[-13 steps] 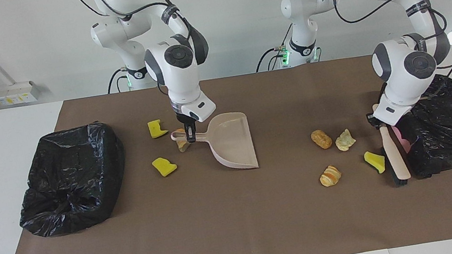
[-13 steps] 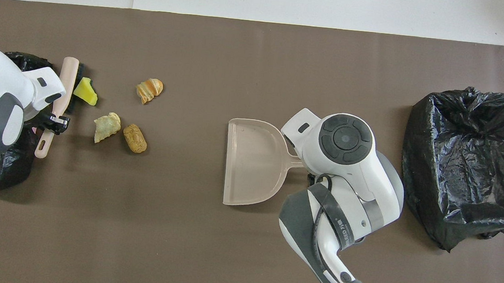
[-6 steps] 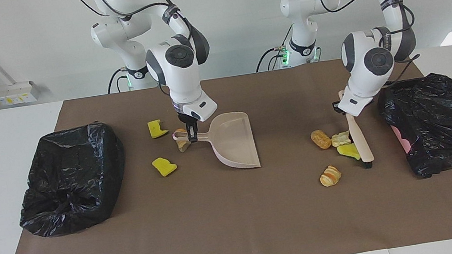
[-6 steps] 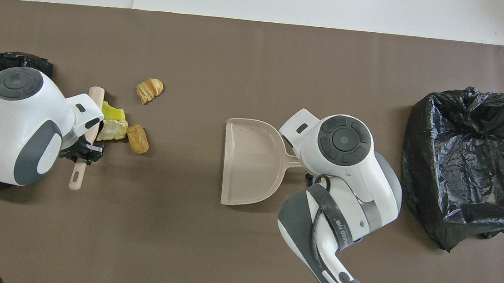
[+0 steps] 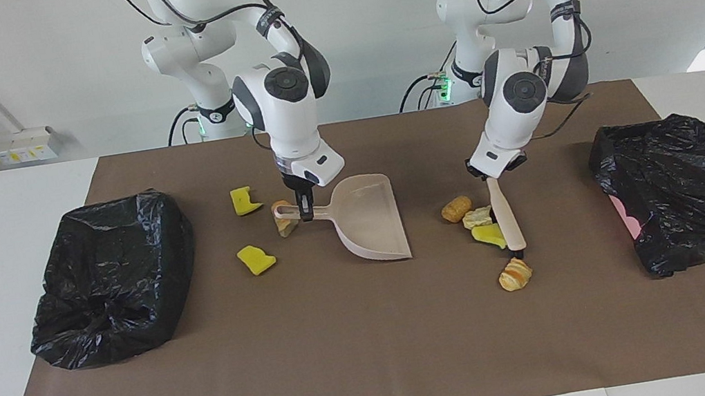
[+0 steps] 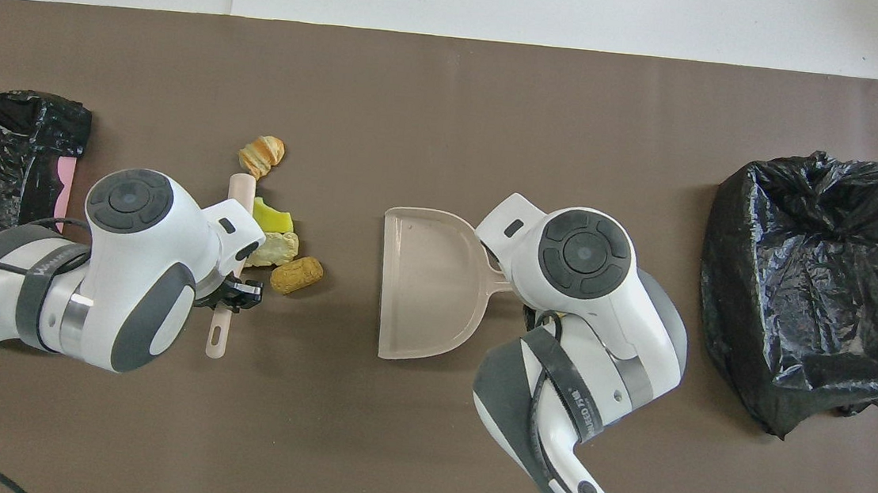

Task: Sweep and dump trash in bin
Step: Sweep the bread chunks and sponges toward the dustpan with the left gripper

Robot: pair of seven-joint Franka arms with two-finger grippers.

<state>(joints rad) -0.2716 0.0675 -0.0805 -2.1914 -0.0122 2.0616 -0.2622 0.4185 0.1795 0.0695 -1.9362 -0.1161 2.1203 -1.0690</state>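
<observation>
My right gripper (image 5: 306,212) is shut on the handle of the beige dustpan (image 5: 370,220), whose mouth faces the left arm's end of the table. My left gripper (image 5: 495,171) is shut on the brush (image 5: 508,220), held low over the mat. Against the brush lie three pieces of trash: a brown lump (image 5: 456,209), a pale lump (image 5: 477,215) and a yellow wedge (image 5: 489,235). A croissant-like lump (image 5: 515,273) lies at the brush's tip. Two yellow wedges (image 5: 244,200) (image 5: 256,259) and a lump (image 5: 285,225) lie by the dustpan's handle. Seen from overhead, my left gripper (image 6: 232,296) grips the brush (image 6: 231,260) well to the left of the dustpan (image 6: 428,281).
A bin lined with a black bag (image 5: 112,276) stands at the right arm's end of the brown mat (image 5: 348,352). Another black-bagged bin (image 5: 683,190) stands at the left arm's end, with something pink (image 5: 620,214) on its side.
My left arm has swept the brush from beside its bin toward the dustpan, pushing three pieces along. The dustpan has edged slightly toward them. The croissant-like lump stayed put.
</observation>
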